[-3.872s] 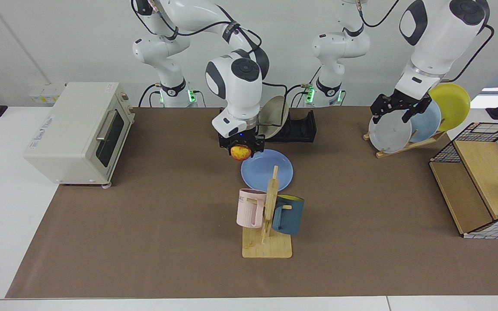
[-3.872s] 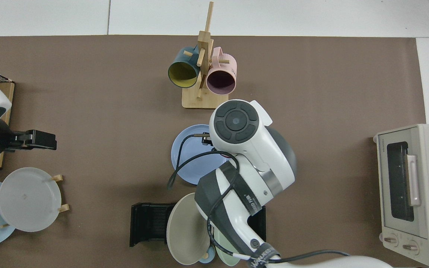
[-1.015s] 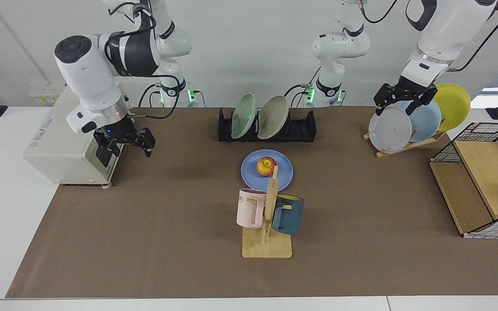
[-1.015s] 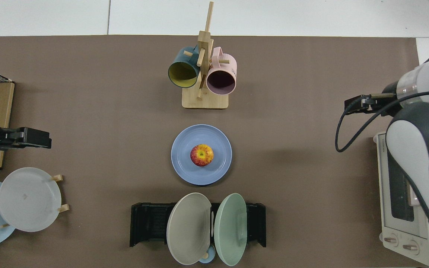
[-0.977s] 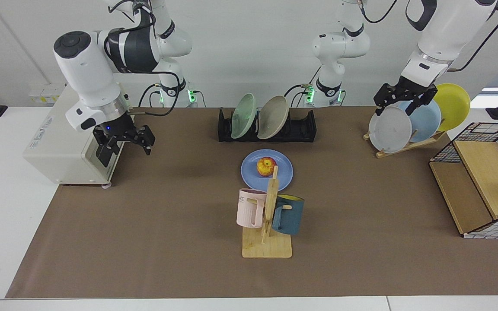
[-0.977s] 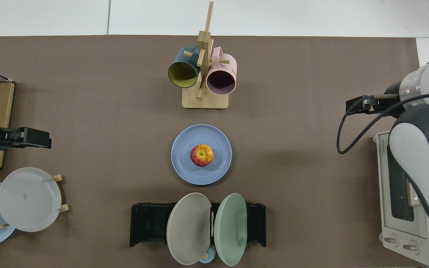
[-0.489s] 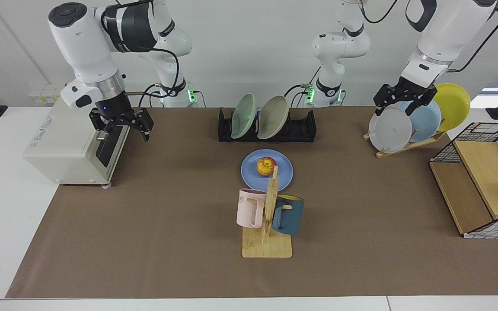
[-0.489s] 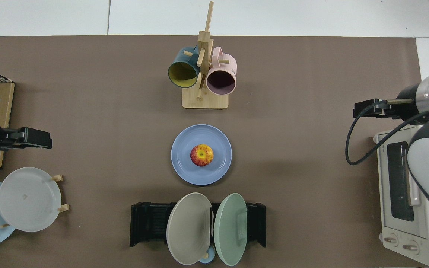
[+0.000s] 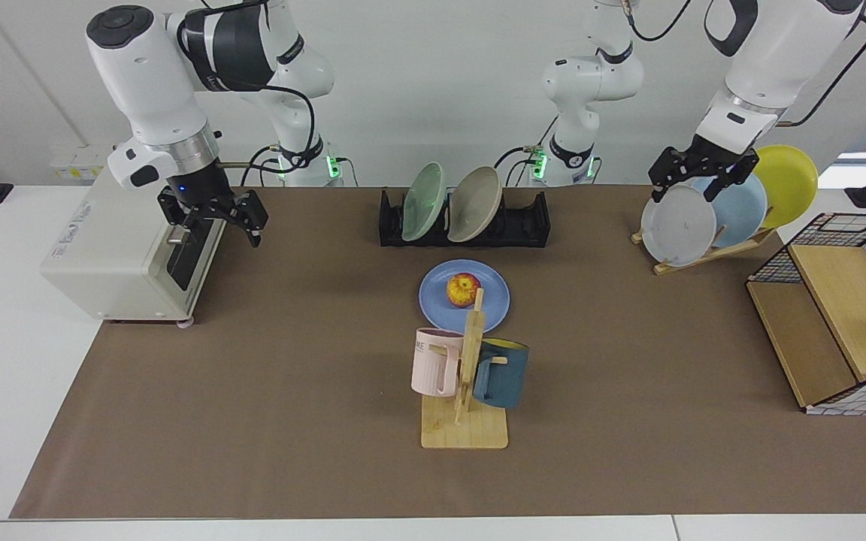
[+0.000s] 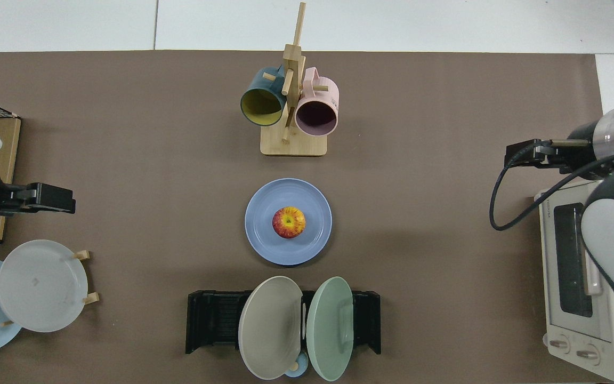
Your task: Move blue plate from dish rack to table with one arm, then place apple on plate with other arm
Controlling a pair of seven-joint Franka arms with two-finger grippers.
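Observation:
The blue plate (image 9: 495, 302) (image 10: 264, 242) lies flat on the brown table (image 9: 290, 376), in front of the black dish rack (image 9: 532, 225) (image 10: 212, 320). On the plate's middle rests the apple (image 9: 463, 289) (image 10: 289, 222), red and yellow, with nothing touching it. My right gripper (image 9: 211, 218) (image 10: 520, 152) hangs open and empty in front of the toaster oven, far from the plate. Over at the wooden plate stand, my left gripper (image 9: 692, 184) (image 10: 46, 198) waits open and empty above the grey plate.
The rack holds a pale green plate (image 9: 422, 201) and a beige plate (image 9: 473, 203). A mug tree (image 9: 467, 376) with two mugs stands just in front of the blue plate. The toaster oven (image 9: 132, 233), the wooden plate stand (image 9: 711, 248) and a wire basket (image 9: 831, 323) flank the table.
The right gripper let go of the apple onto the blue plate, then drew back to the toaster oven and rose. Over the last half second it barely shifts. The left arm holds still.

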